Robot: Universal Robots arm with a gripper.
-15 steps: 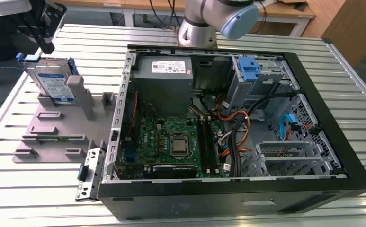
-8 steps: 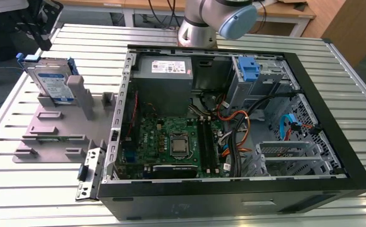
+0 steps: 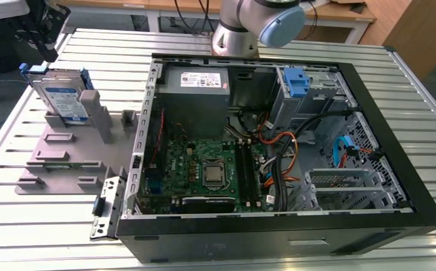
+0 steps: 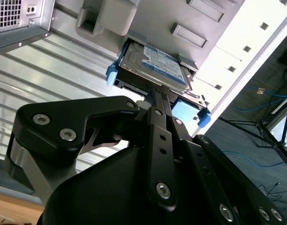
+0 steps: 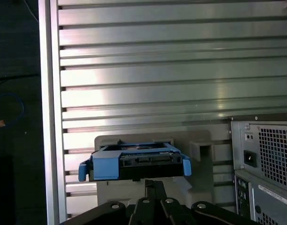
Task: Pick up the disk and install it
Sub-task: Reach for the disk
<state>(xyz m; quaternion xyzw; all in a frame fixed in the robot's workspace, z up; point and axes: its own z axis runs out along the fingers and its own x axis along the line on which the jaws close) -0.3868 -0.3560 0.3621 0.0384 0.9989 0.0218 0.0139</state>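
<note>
The flat silver-grey, blue-railed disk (image 3: 60, 97) stands upright in a grey plastic stand (image 3: 64, 144) near the slatted metal table's (image 3: 22, 226) edge. The black gripper (image 4: 157, 98) hangs close at the disk's upper edge; I cannot tell whether it is clenched.

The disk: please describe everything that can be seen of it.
The disk is a flat silver-grey metal drive with a blue-and-white label and blue plastic rails along its edges. It stands on edge in a slot of the grey holder, at the exterior view's left of the open computer case. The claw is close at its upper end; contact cannot be told.
</note>
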